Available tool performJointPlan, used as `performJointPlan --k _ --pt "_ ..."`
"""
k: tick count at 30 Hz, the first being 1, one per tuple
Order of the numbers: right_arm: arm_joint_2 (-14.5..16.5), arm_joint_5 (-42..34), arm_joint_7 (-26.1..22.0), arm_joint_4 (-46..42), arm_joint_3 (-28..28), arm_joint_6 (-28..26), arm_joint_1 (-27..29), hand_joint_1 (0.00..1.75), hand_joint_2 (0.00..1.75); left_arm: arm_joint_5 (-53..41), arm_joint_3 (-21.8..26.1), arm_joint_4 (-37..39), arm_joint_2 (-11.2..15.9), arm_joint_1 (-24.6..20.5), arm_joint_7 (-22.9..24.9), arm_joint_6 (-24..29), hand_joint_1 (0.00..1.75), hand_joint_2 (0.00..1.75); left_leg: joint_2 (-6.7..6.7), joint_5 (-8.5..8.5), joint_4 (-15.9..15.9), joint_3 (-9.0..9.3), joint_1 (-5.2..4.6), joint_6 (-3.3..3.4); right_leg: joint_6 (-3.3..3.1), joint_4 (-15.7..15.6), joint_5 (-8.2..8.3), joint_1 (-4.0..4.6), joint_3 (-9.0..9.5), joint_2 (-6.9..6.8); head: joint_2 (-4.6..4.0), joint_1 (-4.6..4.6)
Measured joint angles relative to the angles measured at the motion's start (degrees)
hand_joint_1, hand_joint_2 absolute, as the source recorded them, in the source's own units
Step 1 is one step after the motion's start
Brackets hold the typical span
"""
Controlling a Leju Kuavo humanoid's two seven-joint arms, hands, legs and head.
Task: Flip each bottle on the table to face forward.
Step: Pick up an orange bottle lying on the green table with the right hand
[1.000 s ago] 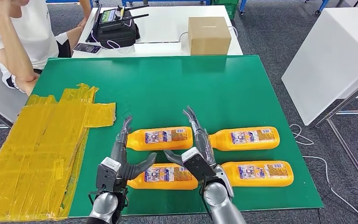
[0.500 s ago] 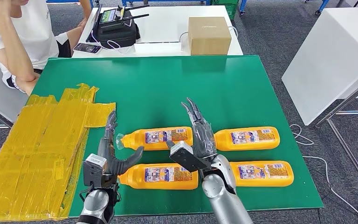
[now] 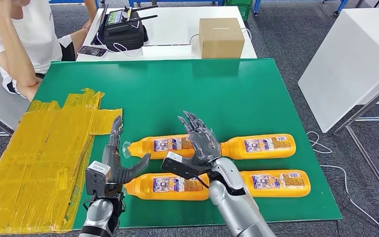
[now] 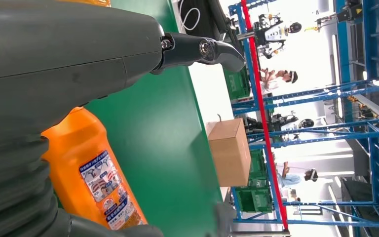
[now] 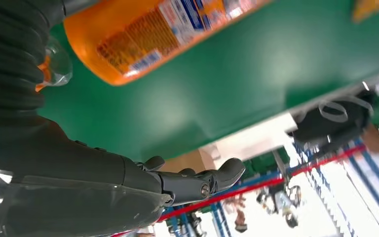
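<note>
Four orange bottles lie on their sides on the green table [image 3: 177, 89], labels up. The far left bottle [image 3: 164, 146] and far right bottle [image 3: 262, 145] form one row, the near left bottle [image 3: 168, 185] and near right bottle [image 3: 276, 183] another. My left hand [image 3: 114, 163] stands open just left of the left pair's caps, thumb reaching toward the near left bottle. My right hand [image 3: 201, 143] hovers open with spread fingers over the gap between the two far bottles. An orange bottle [image 4: 96, 182] lies beside the left hand [image 4: 69, 64]. Another bottle [image 5: 177, 29] lies past the right hand [image 5: 128, 187].
A patch of yellow tape [image 3: 44, 148] covers the table's left side. A person [image 3: 15, 44] leans at the far left corner. Behind, a white table carries a cardboard box [image 3: 220, 37] and a black device [image 3: 123, 27]. Another white table [image 3: 350, 59] stands at the right.
My left hand has drawn left, off the left bottles. My right hand has turned and spread its fingers above the far row. The near left bottle sits where it was.
</note>
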Motion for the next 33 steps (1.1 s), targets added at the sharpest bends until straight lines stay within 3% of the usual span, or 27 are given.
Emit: performJointPlan --k 12,28,30,33 --pt "0.2 2.5 2.8 20.9 2.2 2.4 -10.6 0.0 1.75 1.2 0.9 2.7 0.0 -2.5 -0.1 -1.7 0.0 1.75 -0.01 0.0 0.0 -0.01 0.0 0.0 0.0 0.0 0.0 -0.01 -0.02 -0.01 0.0 0.01" --pt "1.3 7.8 10.1 31.7 2.2 5.7 -18.2 0.02 1.75 1.4 0.3 7.1 -0.5 -5.3 -0.2 -2.8 0.0 1.75 0.01 0.0 0.0 0.0 0.0 0.0 0.01 0.0 0.0 0.0 -0.03 0.01 0.0 0.0" --pt "1.5 8.5 10.3 32.4 2.2 6.1 -18.8 0.24 1.75 1.4 0.0 7.5 -0.5 -5.5 -0.2 -2.9 0.0 1.75 0.01 0.0 0.0 0.0 0.0 0.0 0.01 0.0 0.0 0.0 -0.03 0.01 0.0 -0.01" --pt "1.8 10.9 10.6 33.3 2.9 7.6 -19.4 0.93 1.75 1.5 -0.2 8.2 -0.5 -5.9 -0.2 -3.1 0.0 1.75 0.02 0.0 0.0 -0.01 0.0 0.0 0.01 0.0 0.0 0.0 -0.05 0.01 0.0 -0.01"
